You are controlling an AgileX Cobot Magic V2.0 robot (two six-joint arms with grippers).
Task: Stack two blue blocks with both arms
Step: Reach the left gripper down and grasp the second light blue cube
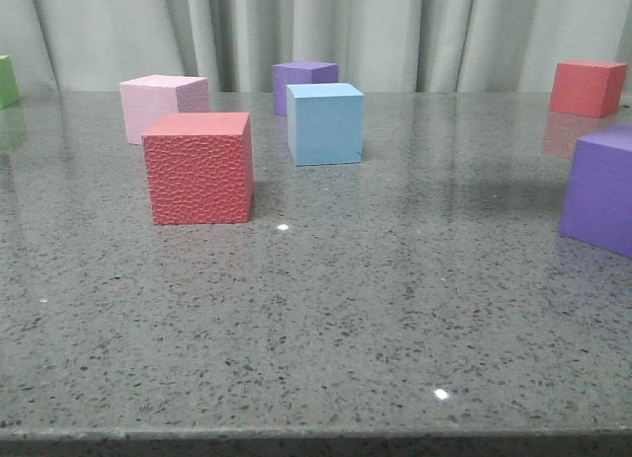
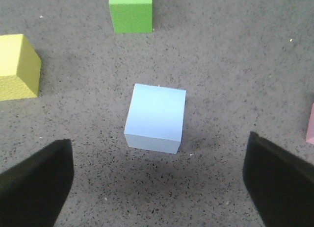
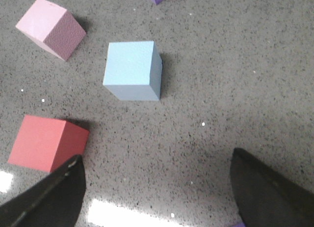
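One light blue block (image 1: 325, 123) stands on the grey speckled table behind the red cube. It also shows in the right wrist view (image 3: 132, 70), apart from and ahead of my right gripper (image 3: 157, 188), which is open and empty above the table. A second, smooth-faced blue block (image 2: 156, 116) shows only in the left wrist view, just ahead of my left gripper (image 2: 157, 188), which is open and empty with its dark fingers (image 2: 34, 183) wide apart. Neither gripper shows in the front view.
A pebbly red cube (image 1: 198, 168), a pink cube (image 1: 163, 106) and a purple cube (image 1: 304, 82) stand around the middle blue block. A red cube (image 1: 587, 87) and a purple cube (image 1: 602, 186) are at the right. A green cube (image 2: 130, 11) and a yellow cube (image 2: 17, 65) are near the left block.
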